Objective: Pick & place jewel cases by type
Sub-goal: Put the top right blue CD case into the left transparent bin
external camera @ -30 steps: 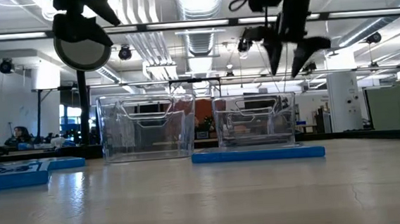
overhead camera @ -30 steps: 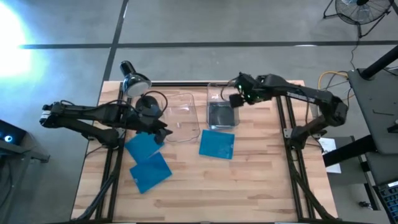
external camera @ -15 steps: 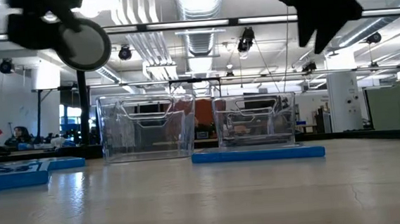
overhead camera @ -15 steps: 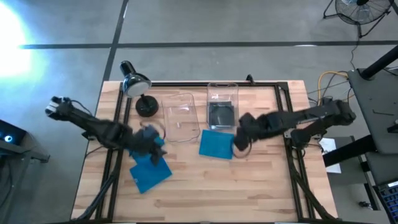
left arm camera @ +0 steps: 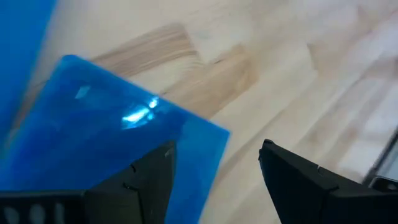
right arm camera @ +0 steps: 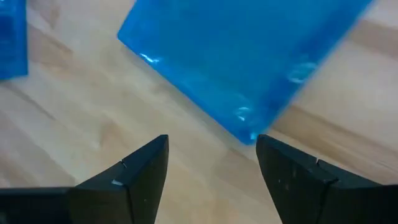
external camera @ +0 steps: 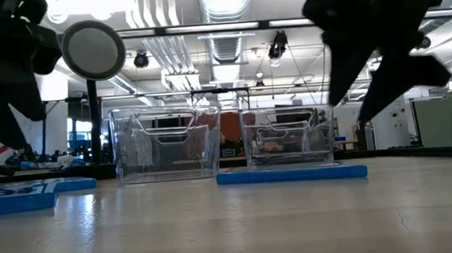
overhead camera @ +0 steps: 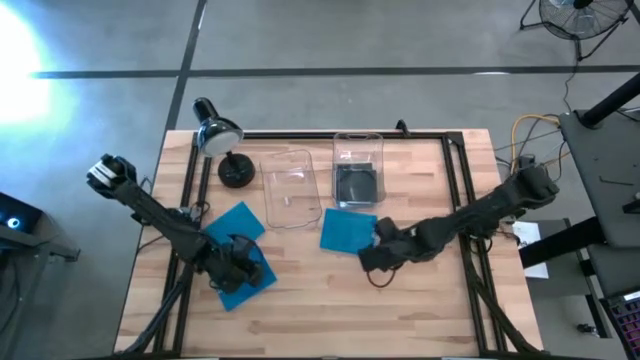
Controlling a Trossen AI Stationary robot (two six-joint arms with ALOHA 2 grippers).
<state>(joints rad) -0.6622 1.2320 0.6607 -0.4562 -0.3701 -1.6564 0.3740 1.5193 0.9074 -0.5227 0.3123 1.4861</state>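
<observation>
Three bright blue jewel cases lie flat on the wooden table: one at the near left (overhead camera: 238, 285), one beside it farther back (overhead camera: 235, 222), one in the middle (overhead camera: 348, 232). A dark grey case (overhead camera: 355, 184) lies in the right clear bin (overhead camera: 358, 140). My left gripper (overhead camera: 245, 268) is open and hovers over the near-left blue case (left arm camera: 106, 143), whose corner points between the fingers. My right gripper (overhead camera: 372, 258) is open just past the near right corner of the middle case (right arm camera: 249, 62).
An empty clear bin (overhead camera: 288, 190) stands left of the bin with the grey case. A desk lamp (overhead camera: 215, 135) stands at the far left corner, its round base (overhead camera: 236, 172) beside the empty bin. Bare wood stretches along the near edge (overhead camera: 330, 320).
Both arms have swung from the far side toward the near edge and come down. My left gripper moved from beside the lamp base to above the near-left blue case. My right gripper moved from above the right bin to the middle case's near right corner. The cases stayed put.
</observation>
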